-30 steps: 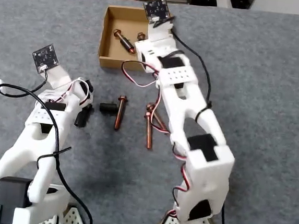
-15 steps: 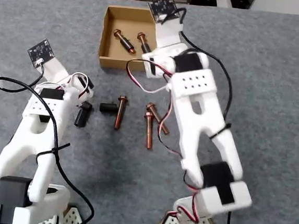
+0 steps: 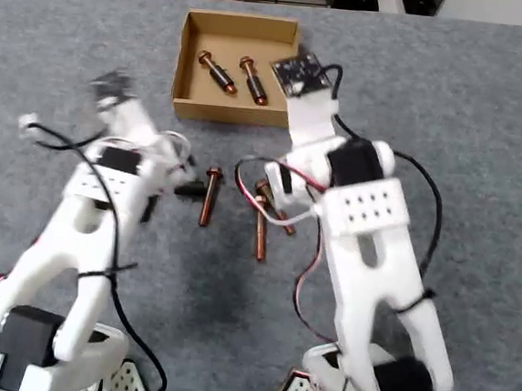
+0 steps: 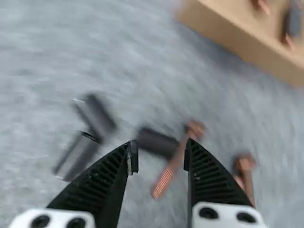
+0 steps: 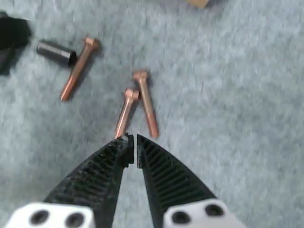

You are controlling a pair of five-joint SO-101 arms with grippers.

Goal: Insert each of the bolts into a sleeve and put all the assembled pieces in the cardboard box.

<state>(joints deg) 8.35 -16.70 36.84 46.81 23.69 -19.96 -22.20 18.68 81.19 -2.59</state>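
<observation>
The left gripper, jaws spread and empty, should centre on the short black cylindrical sleeve mid-table, clear of the copper hex-head bolt just beside it, while the right gripper, closed on nothing, hangs above two more copper bolts.

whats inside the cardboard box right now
Two assembled pieces lie side by side in the cardboard box, each a copper bolt in a dark sleeve. The right arm's camera board covers one side wall, hiding that strip.
</observation>
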